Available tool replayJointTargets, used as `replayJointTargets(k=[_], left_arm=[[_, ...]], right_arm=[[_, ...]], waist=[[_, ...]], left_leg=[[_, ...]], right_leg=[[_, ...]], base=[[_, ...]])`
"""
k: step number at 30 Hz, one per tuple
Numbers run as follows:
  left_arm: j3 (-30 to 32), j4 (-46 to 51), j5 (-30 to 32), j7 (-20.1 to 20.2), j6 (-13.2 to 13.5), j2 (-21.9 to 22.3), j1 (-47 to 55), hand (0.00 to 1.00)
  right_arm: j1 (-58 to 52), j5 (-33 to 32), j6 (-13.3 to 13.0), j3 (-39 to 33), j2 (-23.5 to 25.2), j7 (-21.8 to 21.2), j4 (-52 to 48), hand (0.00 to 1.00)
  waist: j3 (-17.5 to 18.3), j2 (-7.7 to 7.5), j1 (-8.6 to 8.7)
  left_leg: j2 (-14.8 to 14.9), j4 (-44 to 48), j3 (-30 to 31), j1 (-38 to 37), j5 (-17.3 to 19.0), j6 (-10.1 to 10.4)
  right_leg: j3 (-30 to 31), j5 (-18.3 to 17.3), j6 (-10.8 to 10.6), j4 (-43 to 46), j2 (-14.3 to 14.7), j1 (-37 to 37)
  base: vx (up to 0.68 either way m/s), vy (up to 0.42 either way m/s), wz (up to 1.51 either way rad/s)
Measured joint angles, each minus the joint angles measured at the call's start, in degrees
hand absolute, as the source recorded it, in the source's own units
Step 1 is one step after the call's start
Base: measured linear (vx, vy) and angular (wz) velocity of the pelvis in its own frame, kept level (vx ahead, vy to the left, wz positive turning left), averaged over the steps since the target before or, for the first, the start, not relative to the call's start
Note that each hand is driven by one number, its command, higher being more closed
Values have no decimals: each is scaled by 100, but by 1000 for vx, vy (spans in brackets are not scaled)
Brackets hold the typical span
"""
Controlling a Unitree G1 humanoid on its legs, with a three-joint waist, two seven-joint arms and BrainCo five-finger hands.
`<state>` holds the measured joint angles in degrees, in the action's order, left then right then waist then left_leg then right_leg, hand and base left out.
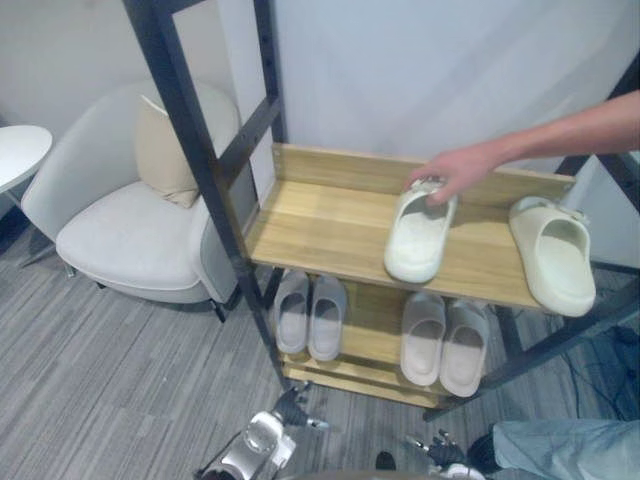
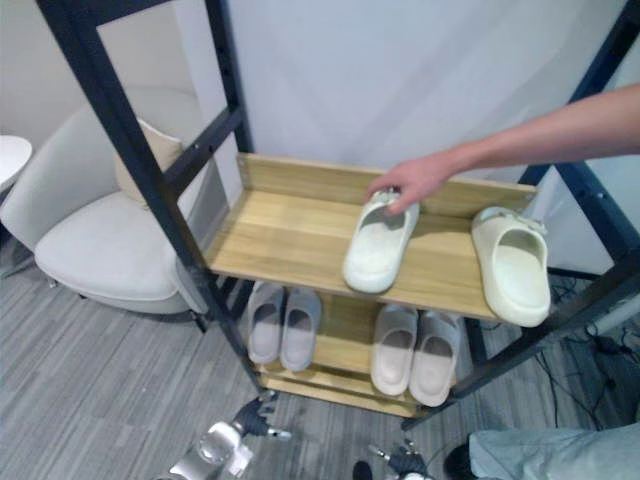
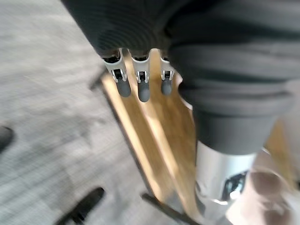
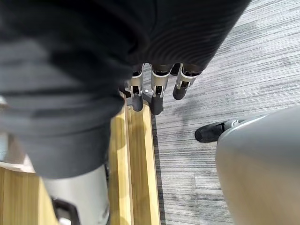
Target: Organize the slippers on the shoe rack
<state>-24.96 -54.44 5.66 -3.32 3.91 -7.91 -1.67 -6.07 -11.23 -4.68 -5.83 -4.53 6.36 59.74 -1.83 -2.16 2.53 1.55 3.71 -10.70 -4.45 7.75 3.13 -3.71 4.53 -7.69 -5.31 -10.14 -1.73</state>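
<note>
On the upper wooden shelf (image 1: 320, 215) of the black-framed shoe rack lie two cream slippers. One slipper (image 1: 420, 235) lies in the middle with a person's hand (image 1: 455, 172) on its far end. The other slipper (image 1: 553, 255) lies at the shelf's right end, reaching over the front edge. Two greyish pairs stand on the lower shelf, one at the left (image 1: 310, 315) and one at the right (image 1: 445, 340). My left hand (image 1: 288, 410) and right hand (image 1: 440, 450) hang low in front of the rack. Their fingers (image 3: 138, 84) (image 4: 157, 93) are straight and hold nothing.
A white armchair (image 1: 130, 235) with a beige cushion (image 1: 165, 150) stands left of the rack, and a round white table (image 1: 15, 150) is at the far left. The rack's slanted black post (image 1: 200, 150) crosses the front left. A person's jeans-clad leg (image 1: 560, 445) is at the lower right.
</note>
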Motion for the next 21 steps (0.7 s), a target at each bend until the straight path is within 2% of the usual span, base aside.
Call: replayJointTargets(k=[9,14,21], left_arm=[[583,-609,642,-235,-189,64,64,0],[816,-721,692,-291,-191,103,73,0],[825,-829,720,-354,-187,228,76,0]], right_arm=[[35,-1,-5,-5,-10,51,100,0],[119,0,-4,-21,-19,51,230,0],[130,1,-5,-23,-24,58,247,0]], waist=[[-6,-1,-8],[-13,22,-11],[-21,46,-10]], left_leg=[[30,-100,-173,-167,23,46],[71,-103,-214,-173,27,55],[75,-100,-199,-189,27,54]], right_leg=[[187,2,-1,-19,50,-16],[250,1,1,-18,104,-15],[245,1,2,-21,110,-21]], base=[[-36,-20,-11],[19,-23,-5],[-19,-22,0]])
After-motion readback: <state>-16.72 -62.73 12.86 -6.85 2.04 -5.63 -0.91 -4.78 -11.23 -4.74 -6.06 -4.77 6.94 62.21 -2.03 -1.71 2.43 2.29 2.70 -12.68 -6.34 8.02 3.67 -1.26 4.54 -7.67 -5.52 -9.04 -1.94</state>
